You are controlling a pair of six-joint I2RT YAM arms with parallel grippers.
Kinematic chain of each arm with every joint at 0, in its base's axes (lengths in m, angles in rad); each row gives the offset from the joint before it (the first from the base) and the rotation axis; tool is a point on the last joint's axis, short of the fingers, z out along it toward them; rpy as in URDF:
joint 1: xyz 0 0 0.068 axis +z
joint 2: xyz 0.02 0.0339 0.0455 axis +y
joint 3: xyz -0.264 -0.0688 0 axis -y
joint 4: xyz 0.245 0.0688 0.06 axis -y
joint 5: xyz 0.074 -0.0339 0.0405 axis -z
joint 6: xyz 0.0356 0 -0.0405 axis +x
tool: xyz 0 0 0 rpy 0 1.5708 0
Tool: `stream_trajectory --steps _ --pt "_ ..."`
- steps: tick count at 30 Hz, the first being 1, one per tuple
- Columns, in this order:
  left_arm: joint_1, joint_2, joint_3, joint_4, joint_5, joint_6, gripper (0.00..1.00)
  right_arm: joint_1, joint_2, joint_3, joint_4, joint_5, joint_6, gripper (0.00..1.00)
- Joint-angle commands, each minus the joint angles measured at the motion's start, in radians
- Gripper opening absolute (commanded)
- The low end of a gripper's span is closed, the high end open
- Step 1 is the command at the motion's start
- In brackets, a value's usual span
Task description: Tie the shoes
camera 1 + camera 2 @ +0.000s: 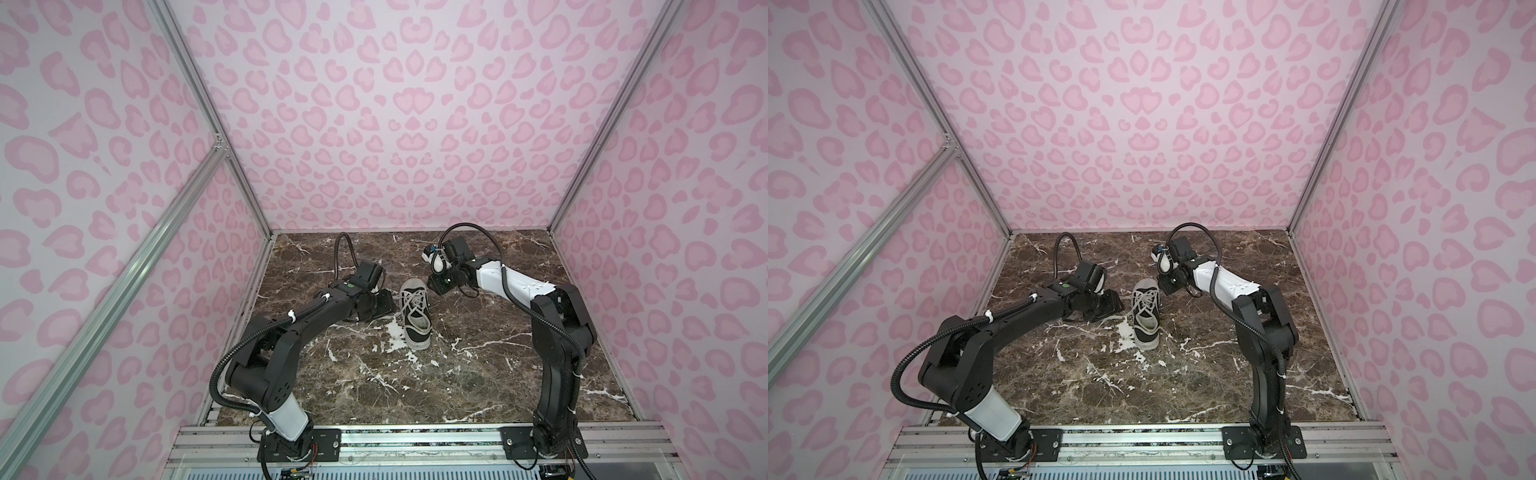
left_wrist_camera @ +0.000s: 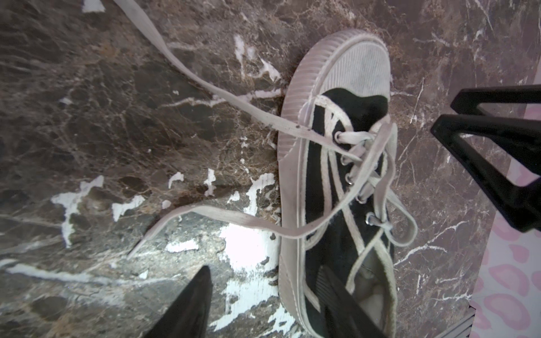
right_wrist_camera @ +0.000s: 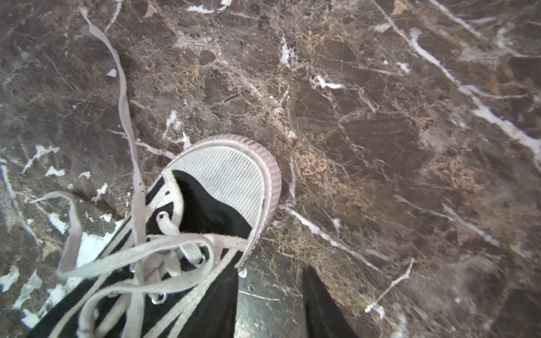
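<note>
A black canvas shoe (image 1: pixel 414 316) (image 1: pixel 1145 318) with a white toe cap lies mid-table, toe toward the back wall. Its off-white laces (image 2: pixel 377 175) (image 3: pixel 146 257) sit in loose loops over the eyelets. Two free ends trail onto the marble on the left, one long (image 2: pixel 175 64) and one short (image 2: pixel 205 213). My left gripper (image 1: pixel 379 307) (image 2: pixel 263 269) is open beside the shoe's heel, one finger over the shoe's opening, gripping nothing. My right gripper (image 1: pixel 436 286) (image 3: pixel 269 272) is open by the toe cap (image 3: pixel 228 175), with bare marble between its fingers.
The dark brown marble tabletop (image 1: pixel 478 374) is boxed in by pink patterned walls with aluminium posts (image 1: pixel 582 174). An aluminium rail (image 1: pixel 415 440) holding both arm bases runs along the front edge. The right gripper's fingers (image 2: pixel 487 175) show past the shoe in the left wrist view.
</note>
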Motion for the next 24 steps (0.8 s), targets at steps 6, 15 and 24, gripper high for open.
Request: stream_trajectory --steps 6,15,24 --pt "0.03 0.117 0.106 0.062 0.116 0.01 0.38 -0.014 -0.091 -0.067 0.008 -0.053 0.076 0.39" --pt "0.039 0.249 0.217 0.074 0.152 0.01 0.38 -0.031 -0.177 -0.163 -0.011 -0.082 0.099 0.39" --pt "0.054 0.31 0.254 0.12 0.19 -0.002 0.38 -0.043 -0.206 -0.189 -0.023 -0.081 0.099 0.39"
